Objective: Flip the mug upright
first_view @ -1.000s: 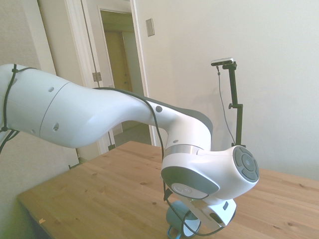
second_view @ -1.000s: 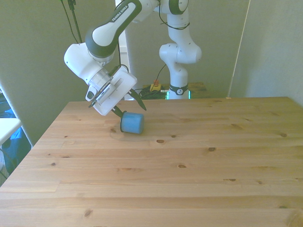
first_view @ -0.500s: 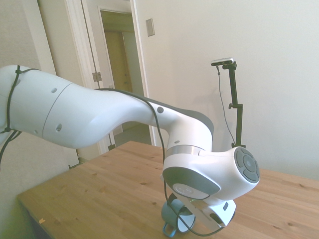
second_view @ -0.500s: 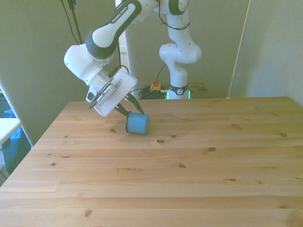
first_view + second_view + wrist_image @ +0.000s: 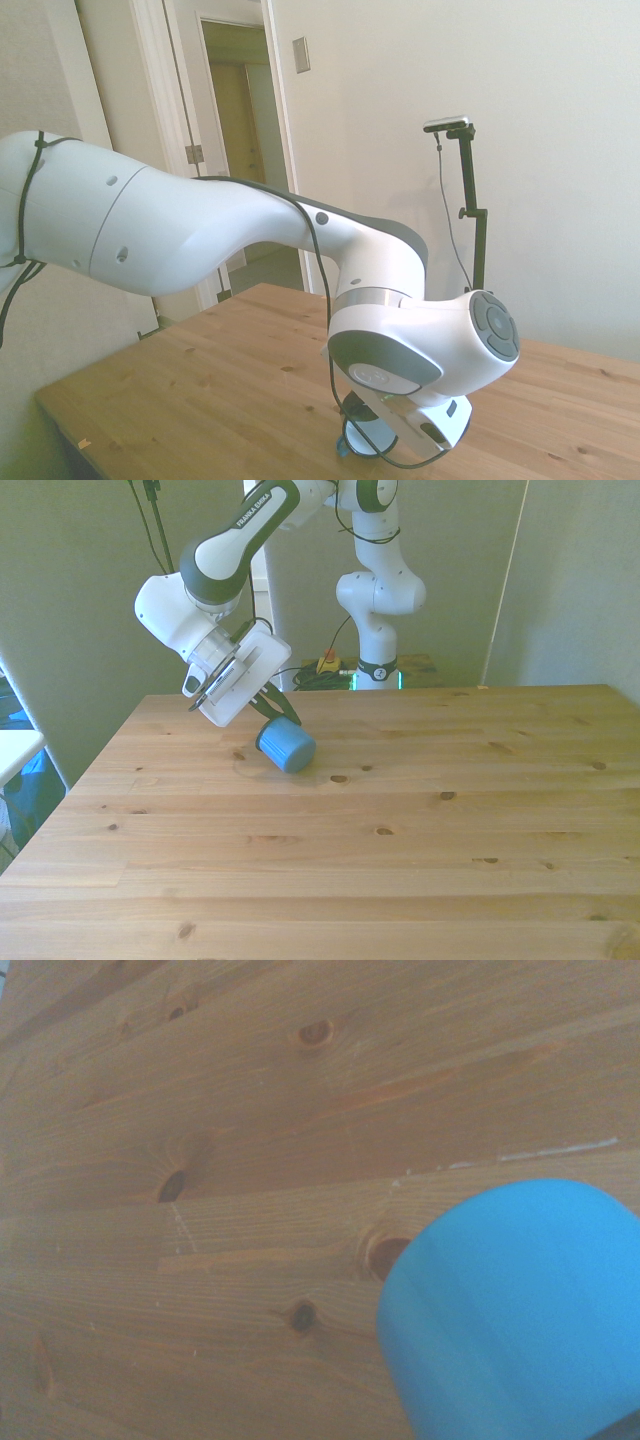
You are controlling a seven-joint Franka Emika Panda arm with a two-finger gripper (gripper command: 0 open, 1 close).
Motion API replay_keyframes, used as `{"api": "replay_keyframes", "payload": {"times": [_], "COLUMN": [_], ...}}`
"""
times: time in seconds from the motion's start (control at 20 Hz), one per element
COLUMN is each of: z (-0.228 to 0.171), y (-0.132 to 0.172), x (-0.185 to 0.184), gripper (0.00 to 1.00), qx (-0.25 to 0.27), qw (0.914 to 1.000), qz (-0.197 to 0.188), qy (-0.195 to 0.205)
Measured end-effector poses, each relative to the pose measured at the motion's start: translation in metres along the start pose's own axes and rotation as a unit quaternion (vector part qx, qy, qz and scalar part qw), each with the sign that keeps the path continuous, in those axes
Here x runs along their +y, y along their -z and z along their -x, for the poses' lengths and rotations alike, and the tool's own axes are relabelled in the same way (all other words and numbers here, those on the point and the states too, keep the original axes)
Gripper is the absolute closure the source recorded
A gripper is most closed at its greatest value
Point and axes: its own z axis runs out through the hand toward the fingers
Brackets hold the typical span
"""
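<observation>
The light-blue mug (image 5: 287, 748) hangs tilted near the table's far edge at the front view's left. Its mouth points up toward the gripper and its flat base points down and toward the front view's right. My gripper (image 5: 278, 722) is shut on the mug's rim, with two dark fingers (image 5: 268, 706) showing above it. In the side view the white hand hides most of the mug (image 5: 356, 438), leaving its pale inside and blue handle in sight. The wrist view shows the mug's blue wall (image 5: 520, 1310) close up over the wood.
The wooden table (image 5: 400, 860) stretches wide toward the front view's right and near side. Its left edge (image 5: 90, 770) lies close to the mug. The robot's base (image 5: 375, 600) stands behind the far edge, with cables beside it.
The mug lay on its side on the table. The gripper has turned it so the base swings downward, and it has shifted slightly toward the front view's right.
</observation>
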Motion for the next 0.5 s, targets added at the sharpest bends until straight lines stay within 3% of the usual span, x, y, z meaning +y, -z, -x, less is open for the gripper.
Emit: {"api": "replay_keyframes", "payload": {"times": [0.25,0.5], "z": [0.003,0.012], "y": [0.001,-0.003], "x": [-0.016,-0.059], "gripper": [1.00,1.00], "qx": [0.016,0.070], "qw": [0.9998,0.9966], "qz": [0.009,0.036], "qy": [0.012,0.023]}}
